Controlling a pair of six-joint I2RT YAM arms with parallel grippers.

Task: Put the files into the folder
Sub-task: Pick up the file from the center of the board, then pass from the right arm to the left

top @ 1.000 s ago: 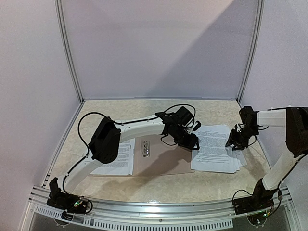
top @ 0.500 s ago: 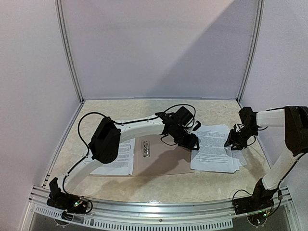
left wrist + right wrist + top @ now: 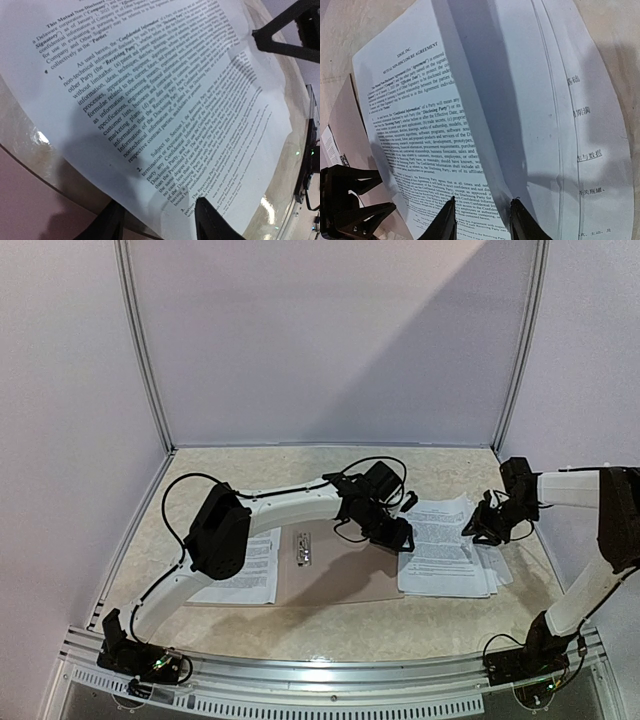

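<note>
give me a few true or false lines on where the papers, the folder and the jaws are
1. The folder lies open and flat on the table. True.
2. Every sheet is inside the folder. False: a stack of sheets lies on the table by the folder's right edge.
3. A printed sheet lies left of the metal clip. True.
4. The left jaws are shut tight. False: they stand apart at the stack's left edge.
5. The right jaws hang over the metal clip. False: they are at the stack's right edge, with the raised edge of the top sheet between them.
</note>
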